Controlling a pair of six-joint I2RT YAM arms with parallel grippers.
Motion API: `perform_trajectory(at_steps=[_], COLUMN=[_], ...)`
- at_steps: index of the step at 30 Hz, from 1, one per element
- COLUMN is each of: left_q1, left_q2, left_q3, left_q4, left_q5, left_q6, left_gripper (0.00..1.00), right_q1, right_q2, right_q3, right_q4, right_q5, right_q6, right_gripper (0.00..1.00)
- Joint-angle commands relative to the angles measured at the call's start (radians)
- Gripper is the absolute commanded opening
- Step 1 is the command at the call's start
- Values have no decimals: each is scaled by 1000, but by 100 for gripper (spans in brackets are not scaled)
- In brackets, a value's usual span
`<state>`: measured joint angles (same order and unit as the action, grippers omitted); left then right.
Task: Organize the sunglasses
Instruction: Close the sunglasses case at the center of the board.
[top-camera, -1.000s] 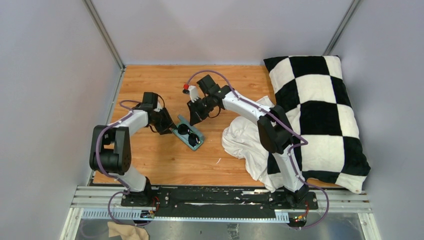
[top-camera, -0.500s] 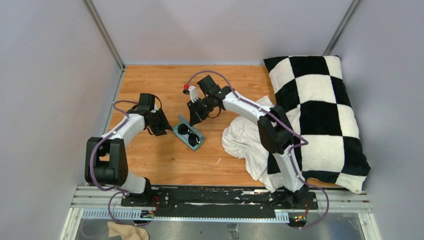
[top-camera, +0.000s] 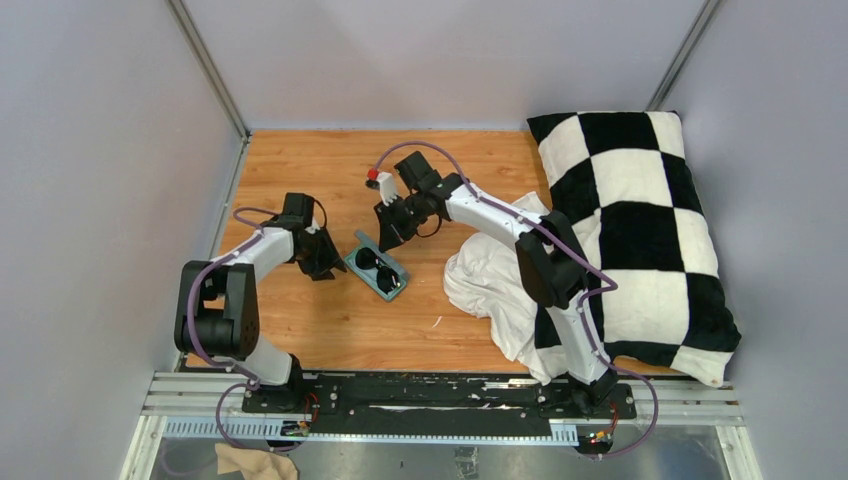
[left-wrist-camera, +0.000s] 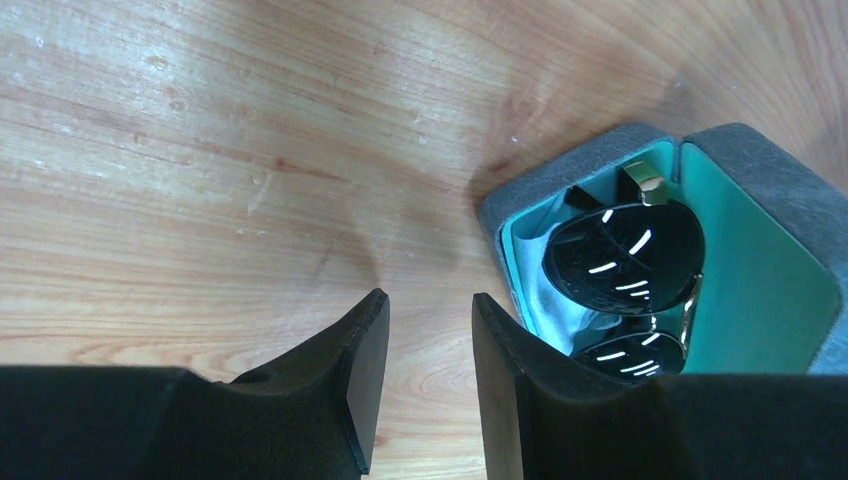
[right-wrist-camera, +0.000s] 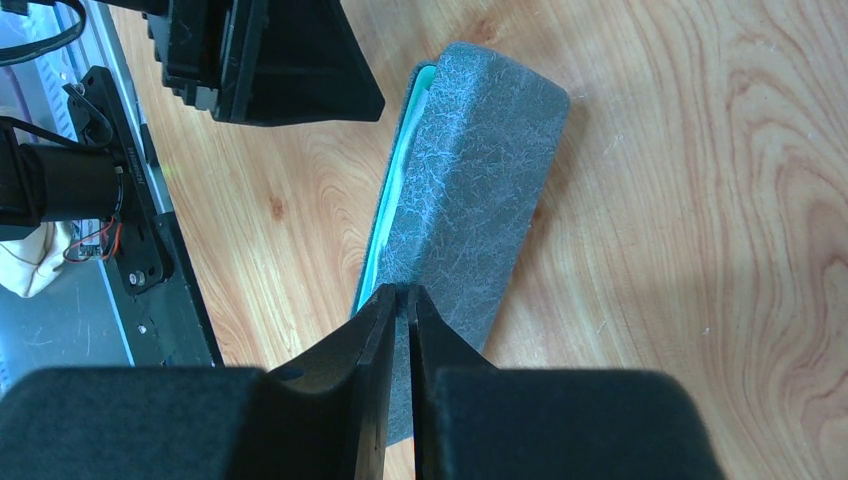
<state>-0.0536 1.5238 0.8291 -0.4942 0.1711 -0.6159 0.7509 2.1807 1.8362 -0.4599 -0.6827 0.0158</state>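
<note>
The black sunglasses (top-camera: 378, 270) lie folded in the open grey-blue case (top-camera: 362, 241) on the wooden table; the left wrist view shows their dark lenses (left-wrist-camera: 625, 275) against the teal lining, with the lid (left-wrist-camera: 760, 260) half raised behind them. My left gripper (top-camera: 323, 260) is open and empty just left of the case, low over the wood (left-wrist-camera: 430, 297). My right gripper (top-camera: 388, 236) is shut, its tips over the grey outer side of the lid (right-wrist-camera: 470, 190); in the right wrist view (right-wrist-camera: 402, 290) I cannot tell if they touch it.
A big black-and-white checked pillow (top-camera: 640, 220) fills the right side, with a crumpled white cloth (top-camera: 490, 280) against it, right of the case. Grey walls close in the table at left, back and right. The arms' metal rail (top-camera: 400, 395) runs along the near edge.
My left gripper has drawn back a little to the left, away from the case, and its elbow has shifted. The right arm, the case and the sunglasses have not moved.
</note>
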Motion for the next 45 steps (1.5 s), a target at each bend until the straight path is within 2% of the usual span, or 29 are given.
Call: perform_trajectory(at_steps=[1, 18, 34, 40, 45], left_q1=[2, -23, -24, -23, -24], left_q2=[43, 94, 75, -13, -176], left_q3=[12, 34, 28, 49, 125], left_q4=[12, 45, 28, -37, -141], left_q5=[-13, 0, -20, -61, -128], left_q6=[14, -23, -9, 4, 48], left_gripper=[41, 41, 41, 41, 42], right_q1=[39, 94, 120, 116, 94], right_q2=[24, 54, 96, -14, -196], right_q3=[-31, -15, 18, -9, -27], right_q4=[-20, -19, -27, -33, -72], right_q5=[21, 6, 7, 56, 196], right_q6=[-1, -1, 2, -11, -49], right_gripper=[13, 13, 14, 18, 28])
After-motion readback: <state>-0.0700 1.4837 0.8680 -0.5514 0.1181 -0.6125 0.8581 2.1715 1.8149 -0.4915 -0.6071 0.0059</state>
